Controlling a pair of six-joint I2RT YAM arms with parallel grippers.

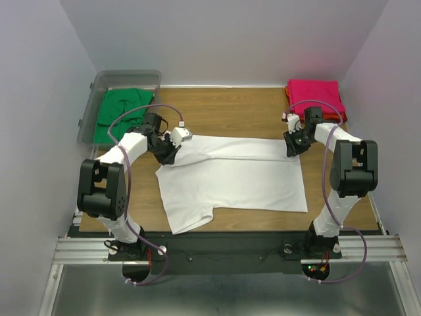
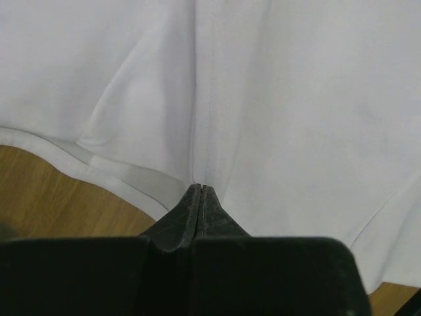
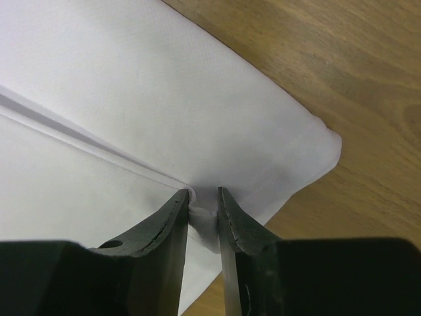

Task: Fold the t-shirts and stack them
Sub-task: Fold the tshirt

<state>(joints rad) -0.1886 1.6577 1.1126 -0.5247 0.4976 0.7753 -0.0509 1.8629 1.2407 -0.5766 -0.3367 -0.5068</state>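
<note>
Closest in, at six o'clock, the near edge of the table (image 1: 263, 221) keeps only a thin strip of bare wood below the white t-shirt (image 1: 230, 178), whose sleeve at seven o'clock reaches almost to that edge. The shirt lies spread flat across the middle, with a straight fold line running along its far side from ten o'clock to two o'clock. At ten o'clock the left gripper (image 1: 170, 153) is clenched, its tips pressed together on a crease of the white cloth. At two o'clock the right gripper (image 1: 293, 146) pinches a small bunch of the same shirt just inside its folded corner. Beyond both, a wide stretch of open wood runs to the far edge at twelve o'clock, and a narrower strip lies at three o'clock. Farther off, at eleven o'clock, the clear grey bin (image 1: 125, 80) sits by the table's corner near the left wall, with the green t-shirt (image 1: 118, 113) crumpled inside. At one o'clock the folded magenta t-shirt (image 1: 314, 95) lies on the far corner, with the edge of a red-orange t-shirt (image 1: 340, 117) showing beneath it.
</note>
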